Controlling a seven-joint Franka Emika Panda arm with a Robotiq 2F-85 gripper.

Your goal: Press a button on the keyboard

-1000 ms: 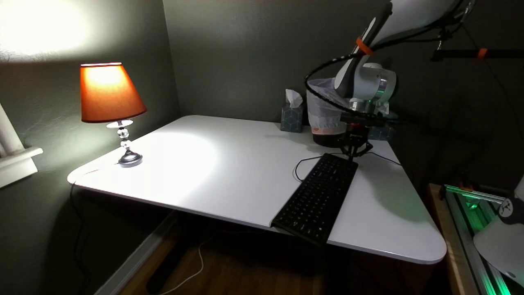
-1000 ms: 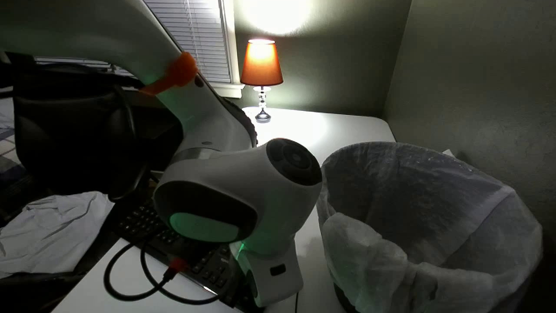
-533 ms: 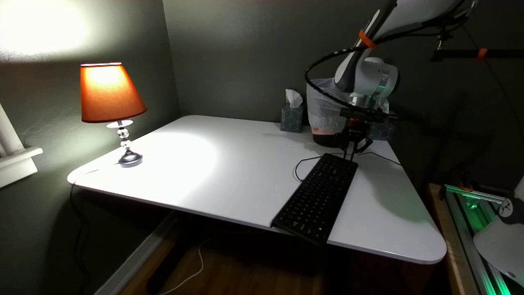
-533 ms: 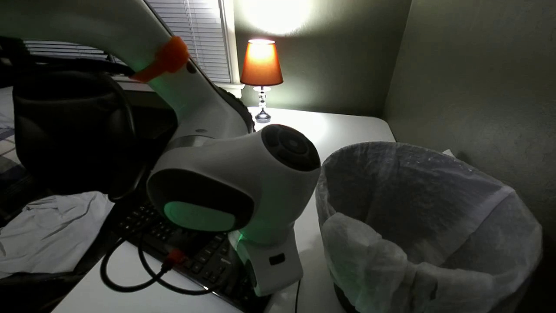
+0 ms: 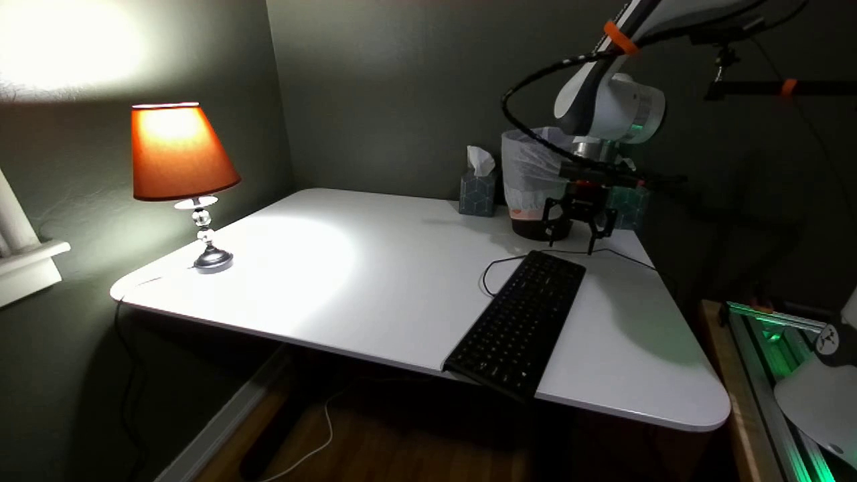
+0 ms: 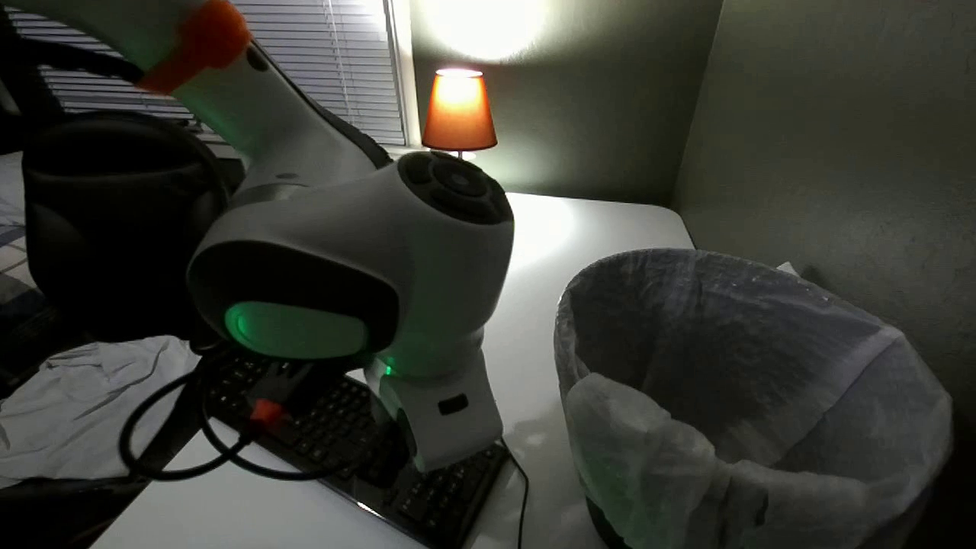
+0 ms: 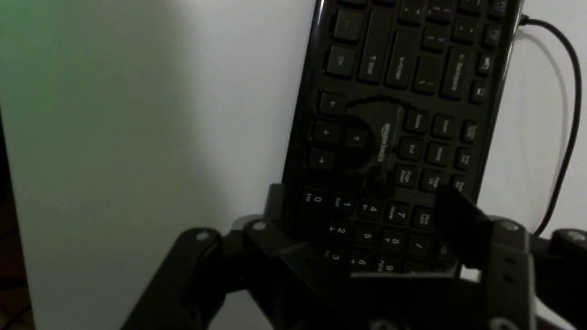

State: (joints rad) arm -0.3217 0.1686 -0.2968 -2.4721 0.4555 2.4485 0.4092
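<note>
Keyboard (image 5: 519, 321), flat on a white table (image 5: 395, 288). The table is largest, spanning the middle of the frame in both exterior views. Arm (image 6: 335, 236) next: enters from the top of the frame in both exterior views, wrist turned downward, presumably for a straight stroke onto the target. Lined bin (image 6: 648, 465) right of centre in both exterior views; likely plain room furniture, though it may crowd a swing. Lit lamp (image 5: 181, 161) well apart, shade in the upper half of the frame in both exterior views; its pool of light stops short of the keyboard. Keyboard again: lower half of the frame in both exterior views, one end seeming to jut past the table's edge; I judge it lies so to bring the number pad (image 7: 365, 236) under the arm. Jaws spread wide, gripping nothing, low in the wrist view, the number pad between them in the frame; height above it hard to tell. For a press, bringing them together into one blunt tip seems wise, else both sides may strike. Cable (image 7: 578, 91) loops out at right of the wrist view. Keys (image 7: 397, 213) right of its centre; none looks held down.
</note>
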